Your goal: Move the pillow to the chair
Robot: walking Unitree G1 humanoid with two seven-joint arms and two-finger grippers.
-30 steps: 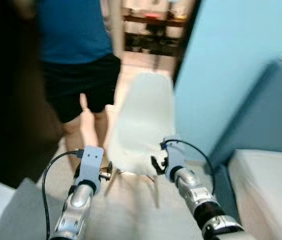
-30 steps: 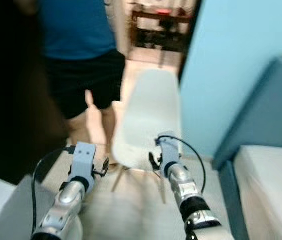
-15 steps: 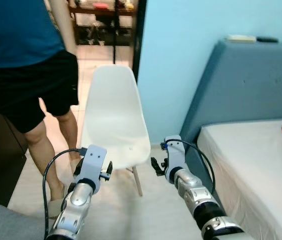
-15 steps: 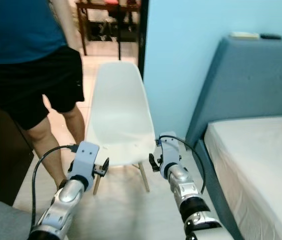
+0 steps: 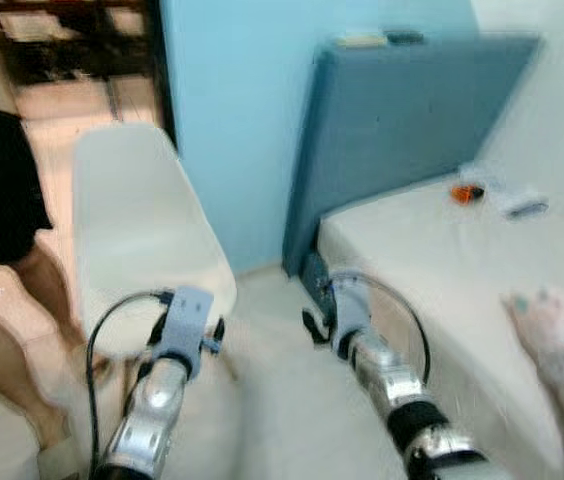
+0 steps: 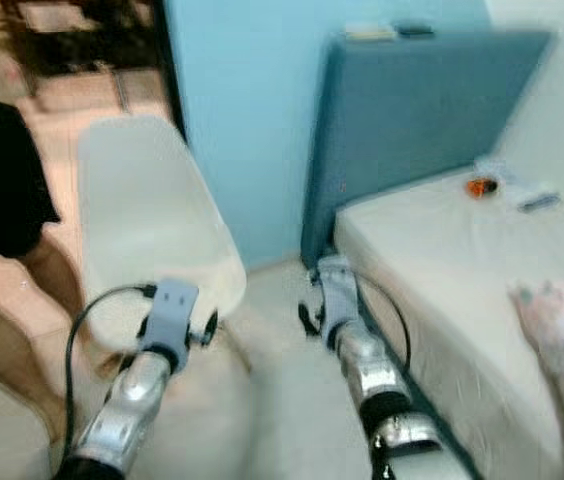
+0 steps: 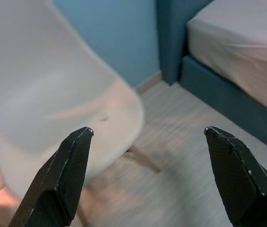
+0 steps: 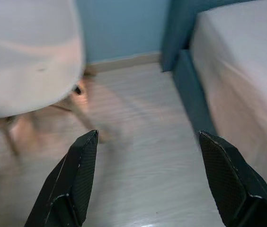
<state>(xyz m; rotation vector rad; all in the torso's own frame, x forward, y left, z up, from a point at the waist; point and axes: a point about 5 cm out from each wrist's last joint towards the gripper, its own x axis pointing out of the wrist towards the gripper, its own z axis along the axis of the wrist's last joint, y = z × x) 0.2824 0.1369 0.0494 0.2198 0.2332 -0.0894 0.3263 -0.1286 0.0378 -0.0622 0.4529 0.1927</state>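
1. A bed [image 5: 432,260] with a pale sheet is seen ahead and to the right of the right pincer [image 8: 147,184], and its blue headboard [image 5: 402,120] is raised against the light blue wall [image 5: 232,110] beyond both pincers.
2. A white chair [image 5: 137,235] is placed ahead of the left pincer [image 7: 147,177], just beyond its fingers [image 7: 60,182], with its seat bare.
3. A person's legs [image 5: 2,300] in dark shorts are seen to the left of the left pincer, beside the chair.
4. The pillow [image 5: 562,355], pale with coloured dots, is laid on the bed well to the right of the right pincer, at the near edge of the mattress.
5. Both pincers are held out above the wooden floor [image 8: 143,142] with fingers spread wide apart, and nothing is gripped.
6. Small items, one orange [image 5: 465,192], are blurred on the bed near the headboard.
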